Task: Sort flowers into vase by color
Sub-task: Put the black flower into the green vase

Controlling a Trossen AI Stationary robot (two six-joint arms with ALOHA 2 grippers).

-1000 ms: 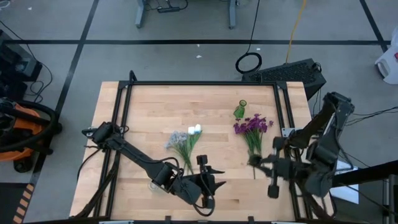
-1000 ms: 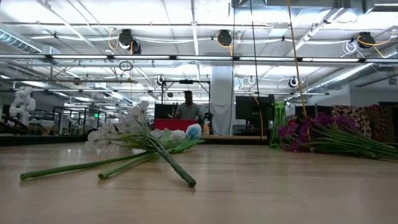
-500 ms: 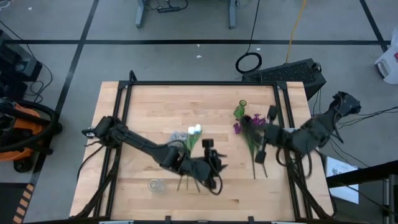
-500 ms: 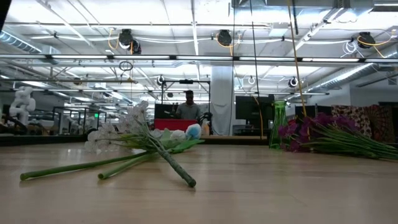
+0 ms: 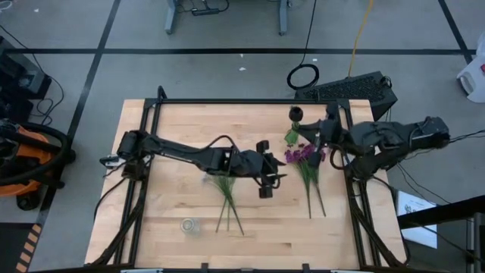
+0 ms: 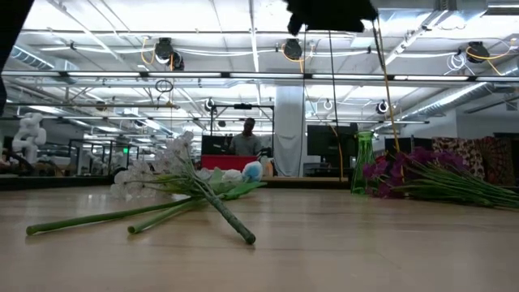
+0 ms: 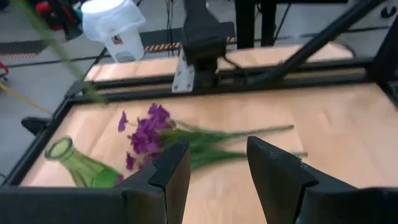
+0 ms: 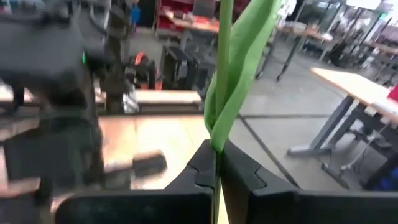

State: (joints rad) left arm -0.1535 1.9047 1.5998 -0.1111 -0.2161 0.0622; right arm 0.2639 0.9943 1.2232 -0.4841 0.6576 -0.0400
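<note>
A bunch of purple flowers [image 5: 307,155] lies on the table at the right, next to the upright green glass vase [image 5: 292,135] [image 6: 363,162]. A bunch of white and pale blue flowers [image 5: 226,193] [image 6: 174,174] lies at the middle, its heads partly under my left arm. My left gripper [image 5: 269,180] [image 7: 217,152] hovers open and empty between the two bunches. My right gripper [image 5: 317,135] [image 8: 217,155] is by the vase, shut on a green flower stem. A dark head [image 5: 295,114] shows just past it; I cannot tell its colour. My right gripper pinches a thin green stem [image 8: 222,93] with a long leaf [image 8: 245,68] between its two fingers. The stem runs straight out past the fingertips, lifted clear of the table. Which part of the stem's length it has does not show.
A small clear glass jar [image 5: 187,225] stands near the front left. A black metal frame [image 5: 242,102] runs along the table's edges. Bare wood lies at the far left and front right. A person [image 6: 246,139] stands in the room behind.
My left gripper has gone from the near edge toward the far edge, to the middle of the table, uncovering the clear jar. My right gripper has gone from the near right along the purple bunch toward the far edge, up to the vase, and now has a stem lifted.
</note>
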